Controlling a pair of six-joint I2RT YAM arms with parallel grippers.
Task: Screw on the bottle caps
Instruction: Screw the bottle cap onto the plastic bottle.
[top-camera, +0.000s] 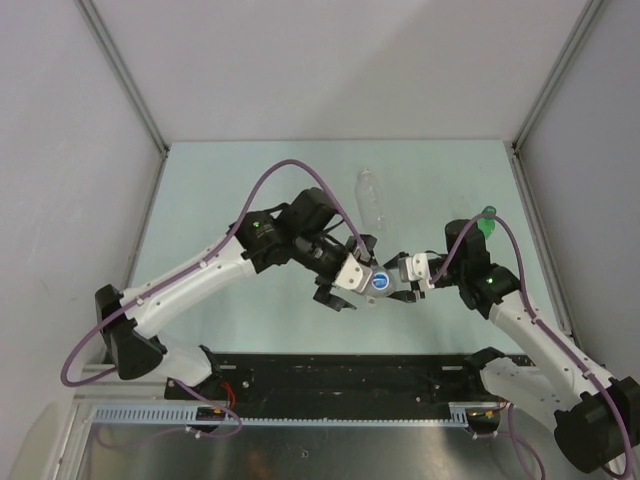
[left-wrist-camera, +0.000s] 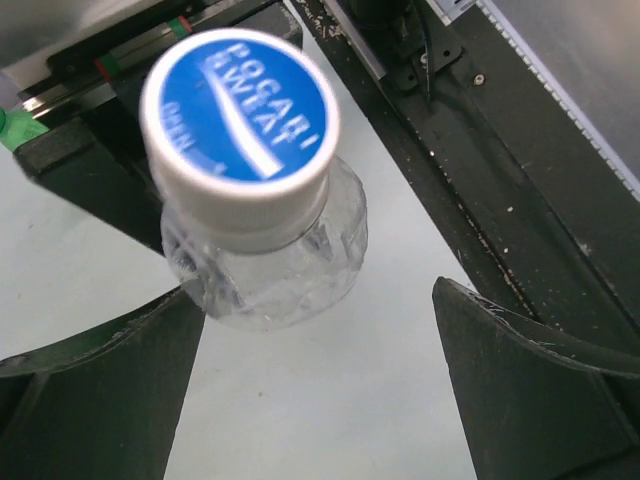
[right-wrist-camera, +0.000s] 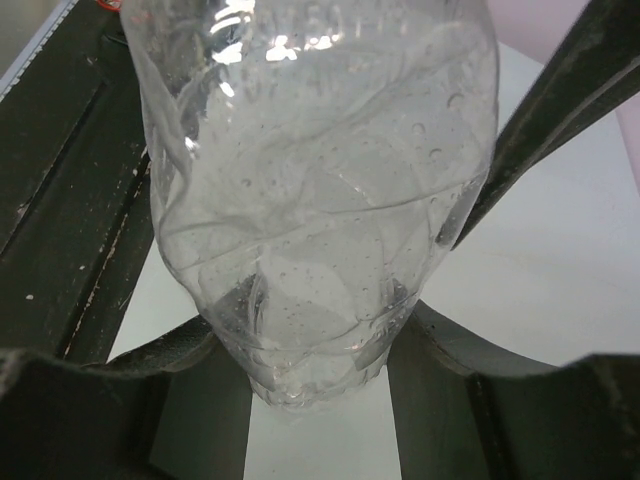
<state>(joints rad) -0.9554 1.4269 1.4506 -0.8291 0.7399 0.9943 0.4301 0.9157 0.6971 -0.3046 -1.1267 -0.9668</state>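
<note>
A clear ribbed bottle (right-wrist-camera: 320, 190) is held upright by my right gripper (right-wrist-camera: 315, 335), whose jaws are shut on its lower body. A white cap with a blue printed top (left-wrist-camera: 240, 130) sits on its neck; it also shows in the top view (top-camera: 381, 282). My left gripper (left-wrist-camera: 315, 300) is open, its fingers wide apart on either side below the cap and not gripping it. In the top view my left gripper (top-camera: 358, 272) and right gripper (top-camera: 402, 280) meet at this bottle. A second clear bottle (top-camera: 372, 200) lies behind. A green bottle (top-camera: 487, 222) peeks from behind the right arm.
The black base rail (top-camera: 350, 375) runs along the near edge, right below the held bottle. Grey walls close in the table on the left, back and right. No loose caps show.
</note>
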